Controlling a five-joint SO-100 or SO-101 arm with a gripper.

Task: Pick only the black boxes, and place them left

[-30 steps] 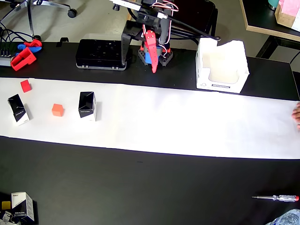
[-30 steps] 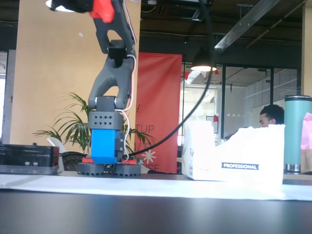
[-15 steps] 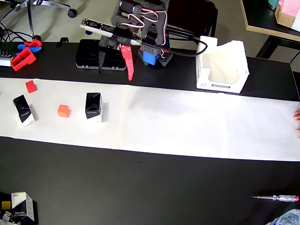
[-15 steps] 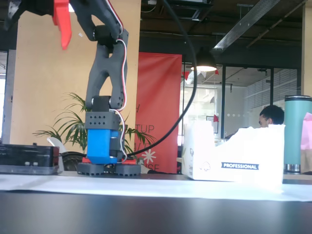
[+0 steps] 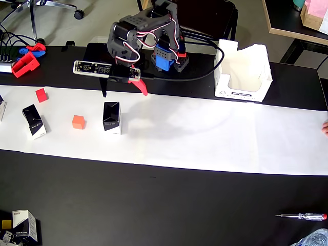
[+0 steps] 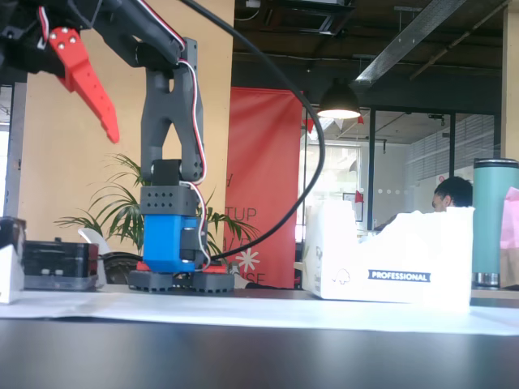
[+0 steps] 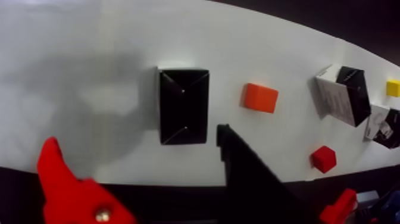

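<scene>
Tool (image 7: 137, 158): released, jaws spread, holding nothing. In the wrist view the red finger (image 7: 65, 187) sits lower left, the black finger (image 7: 244, 167) lower centre. In the overhead view the tool (image 5: 123, 84) hangs at upper centre-left over the paper's far edge; the fixed view shows it raised well above the surface (image 5: 164, 205), at upper left.

Nearest black box (image 7: 184, 106): centre of the wrist view, just beyond the fingertips, roughly between them, untouched. Black top face up; long axis runs up-down in that frame, crosswise to the finger gap. In the overhead view the nearest black box (image 5: 111, 118) stands left of centre on the white paper (image 5: 215, 138), long axis likewise up-down.

Second black box (image 5: 34, 122): far left of the paper, turned at a slant.

Third black box (image 7: 386, 122): right edge of the wrist view, partly cut off.

Orange cube (image 5: 78, 122): between the first two boxes. Red cube (image 5: 41, 95) above left. Yellow cube (image 7: 393, 87): wrist view, far right.

Progress, as judged: early. The centre box remains to be grasped and carried left; whether the left-hand boxes count as placed cannot be told.
</scene>
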